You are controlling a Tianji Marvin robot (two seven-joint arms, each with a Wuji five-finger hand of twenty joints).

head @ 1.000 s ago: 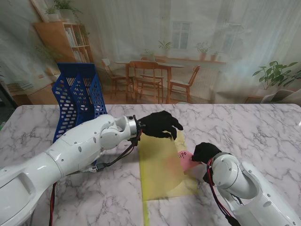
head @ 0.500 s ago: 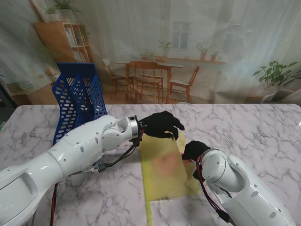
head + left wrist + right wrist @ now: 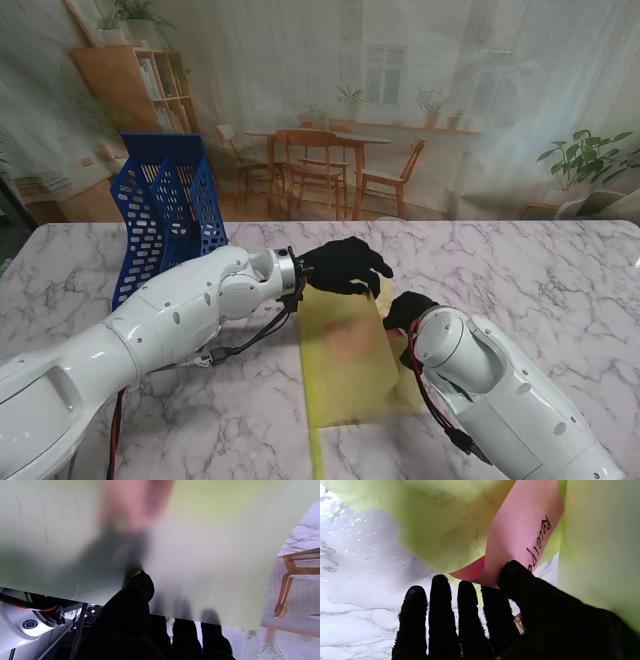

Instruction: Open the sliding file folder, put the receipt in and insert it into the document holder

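Only the right wrist view shows the pink paper receipt (image 3: 520, 537), handwritten in black, pinched between the right hand's (image 3: 510, 620) thumb and fingers (image 3: 492, 605), sliding between translucent yellow-green plastic folder (image 3: 345, 350) sheets. From the stand, it is a faint pink blur inside. The left hand (image 3: 345, 265) grasps the folder's lifted top sheet on the marbled bench (image 3: 560, 270), beside a blue perforated plastic document holder (image 3: 165, 205).
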